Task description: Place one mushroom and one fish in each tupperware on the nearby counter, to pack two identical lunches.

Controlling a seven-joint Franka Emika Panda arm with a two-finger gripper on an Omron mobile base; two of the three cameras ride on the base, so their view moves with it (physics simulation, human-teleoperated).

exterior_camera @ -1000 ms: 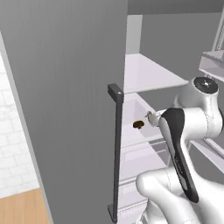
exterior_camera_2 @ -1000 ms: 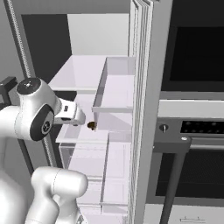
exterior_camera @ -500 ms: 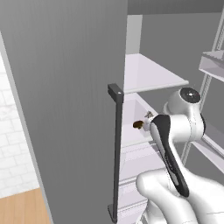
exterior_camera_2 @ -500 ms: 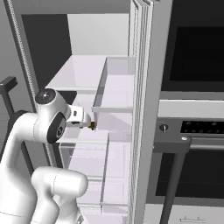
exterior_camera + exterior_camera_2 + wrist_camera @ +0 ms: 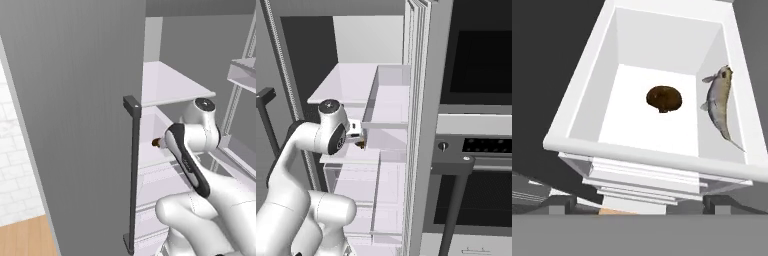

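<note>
Looking down from the hand, a white open bin [image 5: 582, 107] holds a brown mushroom [image 5: 664, 98] in the middle of its floor. A silvery fish [image 5: 720, 100] lies along the bin's right wall, apart from the mushroom. My gripper [image 5: 641, 205] hovers open over the bin's near rim, with nothing between its fingertips [image 5: 562, 203]. From the base, the mushroom [image 5: 156, 143] [image 5: 361, 144] peeks out just past the wrist on a lower fridge shelf. The tupperwares and the counter are out of view.
The grey fridge door [image 5: 75, 125] with its dark vertical handle [image 5: 134, 170] stands open close on the left. A glass shelf [image 5: 346, 82] hangs above the hand. An oven [image 5: 476, 150] behind a fridge door with a dark bar handle [image 5: 453, 200] is on the right.
The arm has swung deeper into the fridge toward the mushroom, and its upper joint has moved inward. The gripper stayed open.
</note>
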